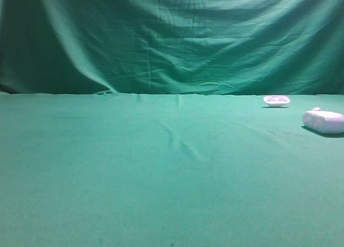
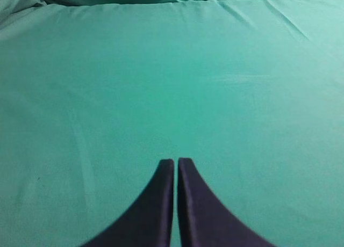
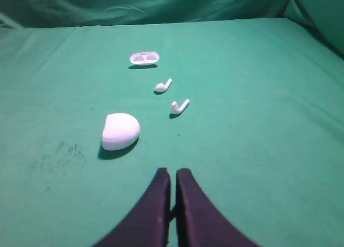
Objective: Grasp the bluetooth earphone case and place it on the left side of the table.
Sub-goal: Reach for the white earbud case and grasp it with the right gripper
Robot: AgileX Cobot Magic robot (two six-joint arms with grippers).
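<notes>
A: What lay around the earphone case (image 3: 120, 130)?

B: In the right wrist view, going left to right: the case sat left of centre in the frame, a rounded white lump on the green table (image 3: 258, 150) with a dark shadow under its near edge. Above it, in the upper middle, was a shallow white tray (image 3: 144, 58) with two hollows. Right of the case lay two loose earbuds, one (image 3: 162, 86) higher and one (image 3: 179, 106) lower, well apart from each other and from the case.

A: Was anything in the way?

B: Between the right gripper (image 3: 173, 174) and the case there was only bare cloth. Its dark fingers were pressed together at the bottom centre, holding nothing, a little to the right of the case.

A: And the left gripper (image 2: 175, 162)?

B: Also together, empty, over plain green cloth at the bottom of its own view.

A: What was hard to make out?

B: In the high view neither arm showed. The tray (image 1: 276, 100) sat at the right, near the far table edge; the case (image 1: 324, 121) lay at the far right, cut off by the frame edge and blurred. The earbuds could not be made out there. A green curtain (image 1: 172, 37) filled the top half.
</notes>
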